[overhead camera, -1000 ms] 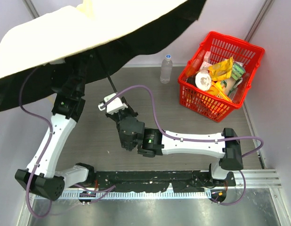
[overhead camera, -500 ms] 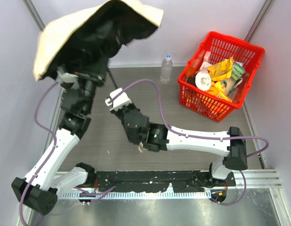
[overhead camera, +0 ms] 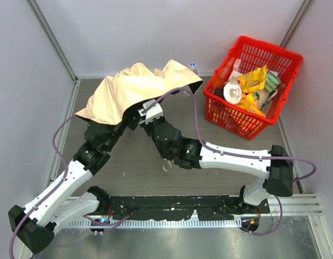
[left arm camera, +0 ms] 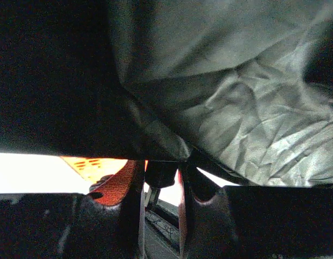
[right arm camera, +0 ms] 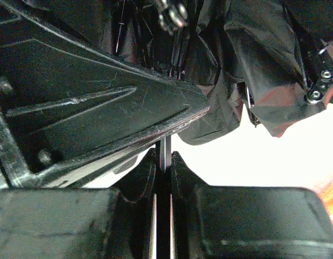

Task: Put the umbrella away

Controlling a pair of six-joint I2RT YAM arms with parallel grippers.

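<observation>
The umbrella's cream-beige canopy (overhead camera: pixel 134 89) lies collapsed and crumpled at the back middle-left of the table, draped over both grippers and hiding them in the top view. Its small beige handle (overhead camera: pixel 166 167) pokes out below my right forearm. In the left wrist view my left gripper (left arm camera: pixel 160 178) is shut on a black part of the umbrella, under the dark inner fabric (left arm camera: pixel 236 108). In the right wrist view my right gripper (right arm camera: pixel 164 159) is shut on the thin metal shaft (right arm camera: pixel 165 151), with ribs and black lining (right arm camera: pixel 247 65) above it.
A red basket (overhead camera: pixel 288 62) full of packets and tubs stands at the back right. The cap of a clear bottle (overhead camera: pixel 193 66) shows just behind the canopy's right edge. Grey walls close in the left, back and right sides.
The canopy was spread high over the left arm; it has folded and dropped over both grippers. The left arm lowered towards the middle, and the right gripper moved only a little.
</observation>
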